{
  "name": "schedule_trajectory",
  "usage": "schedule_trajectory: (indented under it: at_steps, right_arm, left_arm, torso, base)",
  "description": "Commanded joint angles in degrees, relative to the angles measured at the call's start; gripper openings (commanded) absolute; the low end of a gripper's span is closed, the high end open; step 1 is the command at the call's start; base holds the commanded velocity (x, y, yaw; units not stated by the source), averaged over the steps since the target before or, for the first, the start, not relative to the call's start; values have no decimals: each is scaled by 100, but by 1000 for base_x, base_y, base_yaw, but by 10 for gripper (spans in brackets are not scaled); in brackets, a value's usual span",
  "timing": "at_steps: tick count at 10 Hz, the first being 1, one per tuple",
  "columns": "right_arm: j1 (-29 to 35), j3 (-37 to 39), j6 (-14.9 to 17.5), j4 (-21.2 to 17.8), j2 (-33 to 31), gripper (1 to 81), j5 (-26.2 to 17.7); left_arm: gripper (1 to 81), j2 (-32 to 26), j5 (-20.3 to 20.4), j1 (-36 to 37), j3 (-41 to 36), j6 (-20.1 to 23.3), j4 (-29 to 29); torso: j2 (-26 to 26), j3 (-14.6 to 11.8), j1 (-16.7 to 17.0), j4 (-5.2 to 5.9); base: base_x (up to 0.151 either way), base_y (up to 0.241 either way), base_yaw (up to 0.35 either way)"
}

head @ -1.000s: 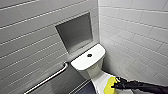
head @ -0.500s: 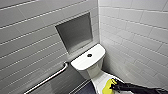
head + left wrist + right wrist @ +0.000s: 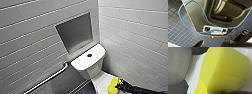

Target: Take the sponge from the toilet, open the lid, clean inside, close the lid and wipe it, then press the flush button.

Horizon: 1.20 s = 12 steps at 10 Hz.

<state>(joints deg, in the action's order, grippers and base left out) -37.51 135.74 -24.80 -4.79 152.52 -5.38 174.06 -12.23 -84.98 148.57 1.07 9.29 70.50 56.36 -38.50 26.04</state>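
Note that the small bright yellow sponge block (image 3: 112, 85) rests on the closed smooth white oval lid (image 3: 101, 81) of the glossy white ceramic toilet (image 3: 86, 66), at the lid's edge nearer the side wall; the black right gripper (image 3: 118, 85) meets the sponge from that wall side, so the sponge lies directly ahead of the fingers, toward the lid's middle. Treat the fingers as clamped on the sponge: in the right wrist view the foam sits close in front and is bent into a fold, which suggests squeeze pressure, though the fingers themselves are hardly visible. The sponge's long axis appears to run along the lid's length, from tank side to front; confirm this before any stroke. The right arm (image 3: 140, 89) is the nearer arm; the left arm hangs by the robot's body over dark small-tiled floor (image 3: 179, 32), well apart from the toilet. The small dark round flush button (image 3: 89, 55) sits at the centre of the tank top, untouched. The sponge looks clean, soft, evenly yellow; expect it to flatten under load.
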Motion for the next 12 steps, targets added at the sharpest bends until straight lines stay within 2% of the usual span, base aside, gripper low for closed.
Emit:
schedule_trajectory:
  at_steps: [1,3,5,7,12]
  right_arm:
    - [-1157,-1876,-332,576,-1536,10,1740]
    - [-1728,-1948,-359,550,-1739,10,2320]
    - [-2344,-1658,-438,514,-1775,10,2971]
    - [-2827,-1498,-790,619,-1950,10,3480]
    - [-4374,-1648,-1133,664,-2380,10,4966]
  left_arm:
    - [811,-55,-535,-67,15,7,12]
    - [811,-55,-535,-59,15,7,-6]
    - [811,-64,-535,-67,15,7,-6]
    - [811,-90,-543,-67,6,7,-6]
    - [811,-29,-536,-67,6,7,12]
  torso:
    - [0,0,0,0]
    - [0,0,0,0]
    - [2,0,0,0]
    - [2,0,0,0]
    - [6,-2,0,0]
  base:
    - [0,0,0]
    - [0,0,0]
    - [0,0,0]
    - [0,0,0]
    - [0,0,0]
